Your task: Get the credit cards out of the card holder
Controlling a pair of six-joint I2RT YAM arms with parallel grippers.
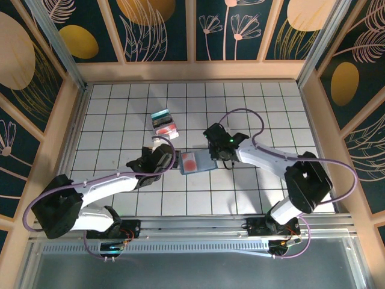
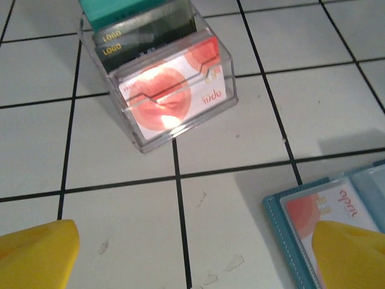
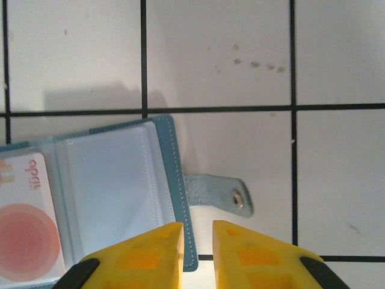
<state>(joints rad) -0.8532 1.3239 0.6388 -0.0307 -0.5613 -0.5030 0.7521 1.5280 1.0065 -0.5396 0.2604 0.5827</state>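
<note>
White tiled floor [image 1: 271,108] with black grid lines, boxed in by wooden walls with dark floral panels: that is what I get on the top feed. The card holder [image 1: 197,162] lies open and flat near the middle of the floor, between my 2 arms, pale blue-grey inside facing up.

On the left wrist feed, the left gripper [image 2: 192,259] is spread wide, 1 yellow fingertip [image 2: 36,253] at each lower corner and nothing between them but bare tile. Its right fingertip overlaps the near corner of the card holder, where 1 red-pink card [image 2: 313,205] sits in a clear pocket. Beyond stands a clear plastic box [image 2: 225,90] holding more credit cards on edge: a teal card [image 2: 114,7] at the back, a black card [image 2: 144,33] next, a red-pink one [image 2: 174,96] in front. The box is apart from the holder.

On the right wrist feed, the right gripper [image 3: 197,247] is drawn in to a narrow slit over the holder's outer edge, just beside the snap strap [image 3: 219,192]. I see nothing pinched in the slit, and I cannot tell whether the tips touch the holder. The pocket nearest them looks empty.
</note>
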